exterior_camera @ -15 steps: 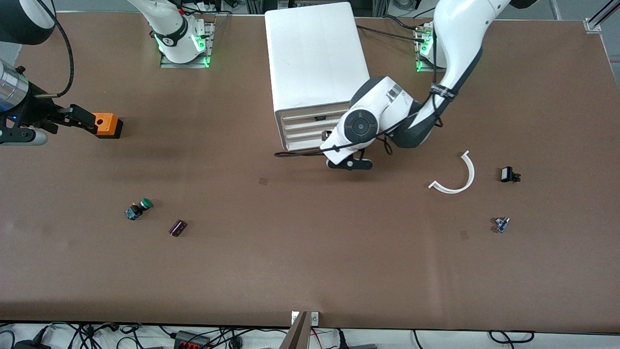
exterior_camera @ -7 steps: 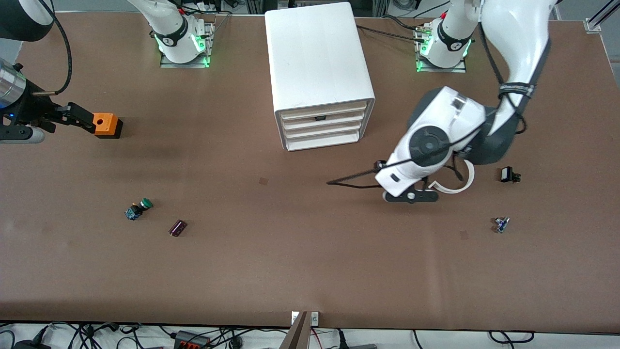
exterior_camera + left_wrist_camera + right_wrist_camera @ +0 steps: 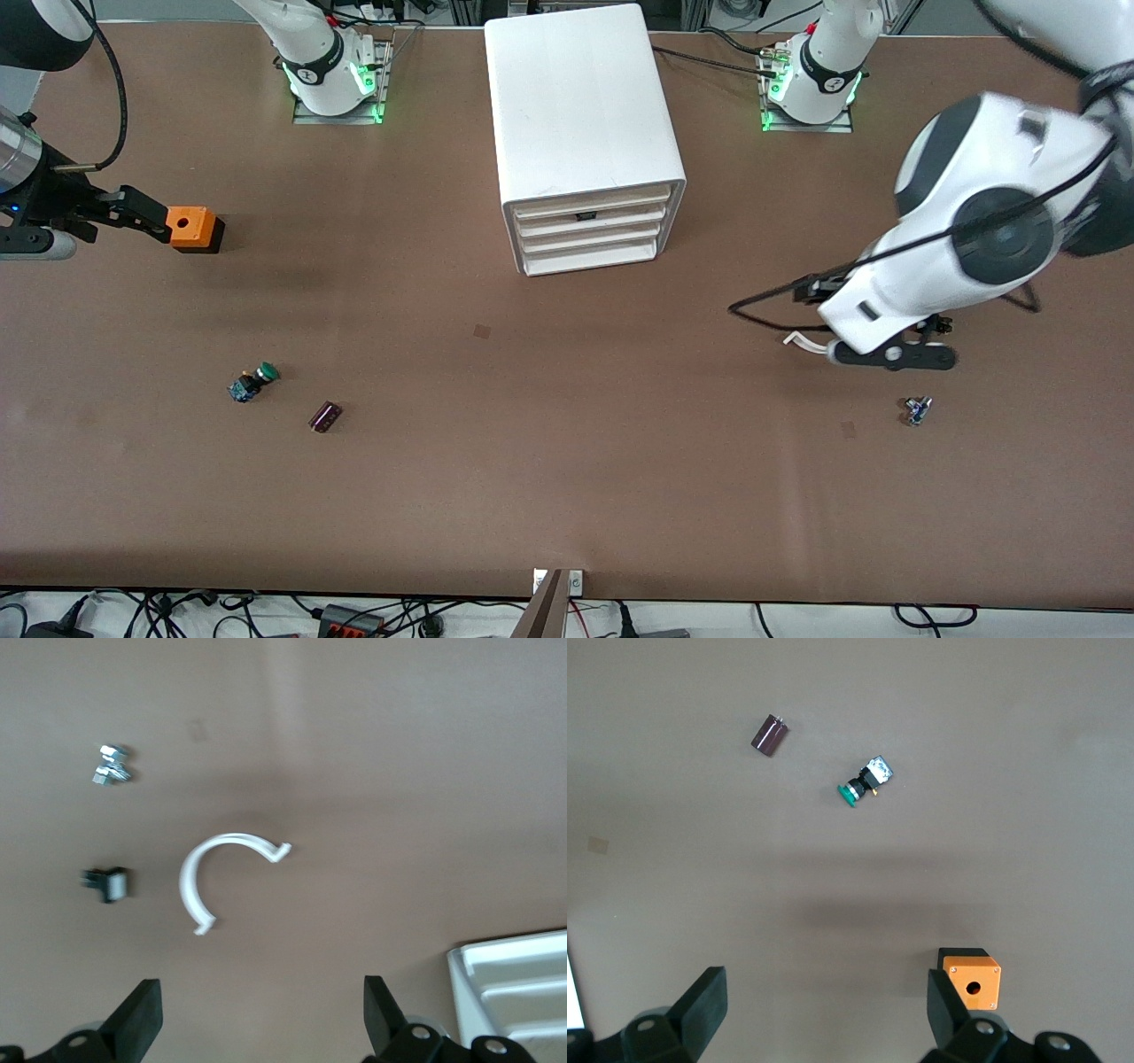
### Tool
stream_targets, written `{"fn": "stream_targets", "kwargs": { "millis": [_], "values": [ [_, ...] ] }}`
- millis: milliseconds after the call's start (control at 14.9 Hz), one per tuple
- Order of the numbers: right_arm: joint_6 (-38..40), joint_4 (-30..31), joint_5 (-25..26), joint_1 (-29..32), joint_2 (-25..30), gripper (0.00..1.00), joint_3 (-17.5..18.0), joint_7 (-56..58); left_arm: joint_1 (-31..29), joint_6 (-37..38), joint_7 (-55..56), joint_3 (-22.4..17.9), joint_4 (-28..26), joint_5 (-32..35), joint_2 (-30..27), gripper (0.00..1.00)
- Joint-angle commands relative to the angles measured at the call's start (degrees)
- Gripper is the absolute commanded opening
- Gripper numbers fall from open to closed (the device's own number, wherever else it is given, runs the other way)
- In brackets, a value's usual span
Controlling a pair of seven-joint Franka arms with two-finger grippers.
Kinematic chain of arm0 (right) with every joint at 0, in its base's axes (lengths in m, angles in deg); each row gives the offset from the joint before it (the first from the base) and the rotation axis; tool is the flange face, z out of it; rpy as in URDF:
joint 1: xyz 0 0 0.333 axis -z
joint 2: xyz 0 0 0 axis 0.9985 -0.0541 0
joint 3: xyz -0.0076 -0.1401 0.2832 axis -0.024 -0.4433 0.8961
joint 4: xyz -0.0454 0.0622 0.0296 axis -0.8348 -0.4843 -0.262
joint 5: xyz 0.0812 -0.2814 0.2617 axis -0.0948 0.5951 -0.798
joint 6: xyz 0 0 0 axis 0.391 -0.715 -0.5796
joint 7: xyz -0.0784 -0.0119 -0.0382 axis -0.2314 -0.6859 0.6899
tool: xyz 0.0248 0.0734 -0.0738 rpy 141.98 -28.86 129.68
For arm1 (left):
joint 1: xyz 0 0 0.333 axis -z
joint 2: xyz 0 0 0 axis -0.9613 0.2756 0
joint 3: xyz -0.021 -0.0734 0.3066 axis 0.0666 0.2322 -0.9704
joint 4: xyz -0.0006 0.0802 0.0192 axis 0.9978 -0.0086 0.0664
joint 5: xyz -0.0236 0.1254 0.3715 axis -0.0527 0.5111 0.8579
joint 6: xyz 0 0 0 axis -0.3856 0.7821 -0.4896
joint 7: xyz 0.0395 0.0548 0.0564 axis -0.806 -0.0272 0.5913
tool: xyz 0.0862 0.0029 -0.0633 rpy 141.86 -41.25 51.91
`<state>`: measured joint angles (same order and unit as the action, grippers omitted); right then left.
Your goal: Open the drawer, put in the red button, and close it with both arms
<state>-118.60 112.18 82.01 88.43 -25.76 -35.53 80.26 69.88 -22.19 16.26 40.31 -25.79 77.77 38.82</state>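
The white cabinet (image 3: pixel 580 106) stands at the robots' side of the table's middle. All four drawers (image 3: pixel 589 235) are shut; a corner of them shows in the left wrist view (image 3: pixel 518 979). No red button shows in any view. My left gripper (image 3: pixel 890 356) is open and empty in the left wrist view (image 3: pixel 261 1028). It hangs over the table at the left arm's end, by a white curved strip (image 3: pixel 221 877). My right gripper (image 3: pixel 142 218) is open and empty in the right wrist view (image 3: pixel 824 1010), beside the orange cube (image 3: pixel 195 229).
A green-capped button (image 3: pixel 257 381) and a dark purple cylinder (image 3: pixel 325 416) lie toward the right arm's end, nearer the front camera. A small grey-blue part (image 3: pixel 917 410) and a black part (image 3: pixel 108 883) lie near the white strip (image 3: pixel 797 341).
My left arm has swung away from the cabinet's drawer fronts toward the left arm's end of the table and now covers most of the white strip. The right arm has barely moved.
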Motion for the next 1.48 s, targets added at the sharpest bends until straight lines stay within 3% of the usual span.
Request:
{"fn": "stream_targets", "kwargs": {
  "millis": [0,202,471,740,1413],
  "values": [
    [1.01,-0.27,0.39,0.57,0.72,1.00,0.68,0.99,0.87,0.25,-9.52,-10.44,-6.23,-8.26,-9.43,1.00],
    [0.75,-0.27,0.39,0.57,0.72,1.00,0.68,0.99,3.06,-4.55,-18.94,-18.54,-14.74,-10.14,-18.22,1.00],
    [0.92,-0.36,0.21,0.57,0.63,1.00,0.68,0.90,3.51,-19.50,-18.78,-20.14,-30.39,-9.70,-30.28,1.00],
    [0.57,-0.44,0.04,0.84,0.46,1.00,0.51,0.64,6.23,-19.26,-17.37,-24.70,-30.95,-14.59,-30.12,1.00],
    [0.57,-0.53,-0.05,0.84,0.54,1.00,0.60,0.37,5.80,-13.73,-17.55,-24.01,-25.59,-14.53,-26.34,1.00]
  ]
}}
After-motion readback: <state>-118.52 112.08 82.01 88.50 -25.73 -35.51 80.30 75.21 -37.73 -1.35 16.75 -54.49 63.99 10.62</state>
